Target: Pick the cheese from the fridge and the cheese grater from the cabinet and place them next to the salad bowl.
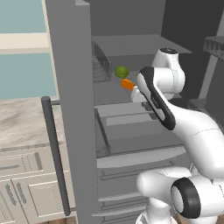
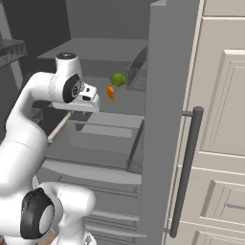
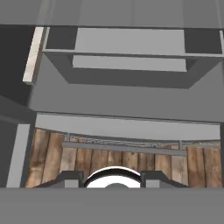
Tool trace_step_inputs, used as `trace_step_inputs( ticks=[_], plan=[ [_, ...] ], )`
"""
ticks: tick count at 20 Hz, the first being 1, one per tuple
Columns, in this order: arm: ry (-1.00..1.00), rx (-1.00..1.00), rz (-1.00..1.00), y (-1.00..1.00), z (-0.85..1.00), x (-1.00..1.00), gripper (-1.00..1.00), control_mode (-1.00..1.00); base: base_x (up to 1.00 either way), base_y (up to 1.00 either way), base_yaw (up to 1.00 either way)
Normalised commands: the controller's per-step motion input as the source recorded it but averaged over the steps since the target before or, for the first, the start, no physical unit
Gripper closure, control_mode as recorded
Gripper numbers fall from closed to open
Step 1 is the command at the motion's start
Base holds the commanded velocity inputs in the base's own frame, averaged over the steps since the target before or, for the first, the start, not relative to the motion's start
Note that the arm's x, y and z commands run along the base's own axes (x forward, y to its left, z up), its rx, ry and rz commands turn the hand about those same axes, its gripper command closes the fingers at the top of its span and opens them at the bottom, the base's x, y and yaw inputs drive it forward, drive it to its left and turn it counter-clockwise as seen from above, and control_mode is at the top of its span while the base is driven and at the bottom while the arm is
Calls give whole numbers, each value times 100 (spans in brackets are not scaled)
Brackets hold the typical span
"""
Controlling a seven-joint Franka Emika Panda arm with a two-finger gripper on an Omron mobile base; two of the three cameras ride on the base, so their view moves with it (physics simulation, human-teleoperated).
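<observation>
Nearest the base, the white arm rises and bends forward into the open fridge (image 1: 83,131), whose door edge and long dark bar handle (image 1: 54,153) stand to the left in the left base view; the wrist is level with the middle shelf (image 2: 124,107).

The pincer (image 2: 94,101) points downward, just in front of that shelf; in the hand view its two finger tips (image 3: 70,178) frame the wooden floor and the grey drawer fronts below, with nothing between them; whether the jaws are fully released cannot be told, but no object is grasped.

Beyond the pincer, the cheese (image 1: 127,84), a small orange wedge, rests on the middle shelf, near the pincer and apart from it; just behind the cheese lies a green round ball (image 1: 121,72), probably a vegetable; a wire basket (image 1: 100,65) hangs on the inner wall further back.

Task status, as judged: the fridge stands open and the arm has reached the shelf; the cheese is not yet picked up. Remaining steps: grasp the cheese, carry it to the salad bowl, fetch the cheese grater from the cabinet, and set both beside the bowl. The task is therefore in its first stage.
</observation>
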Motion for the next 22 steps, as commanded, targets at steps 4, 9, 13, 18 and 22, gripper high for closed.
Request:
trace_step_inputs(
  ticks=[4,9,13,18,22],
  plan=[
    [-10,0,0,2,1,-19,-100,-100,0,0,0],
    [-68,-12,0,24,29,-30,-100,-100,0,0,0],
    [-54,-8,0,9,5,-8,-100,-100,0,0,0],
    [-25,-1,0,-1,10,0,-100,-100,0,0,0],
    [0,0,0,-43,0,3,-100,-100,0,0,0]
  ],
)
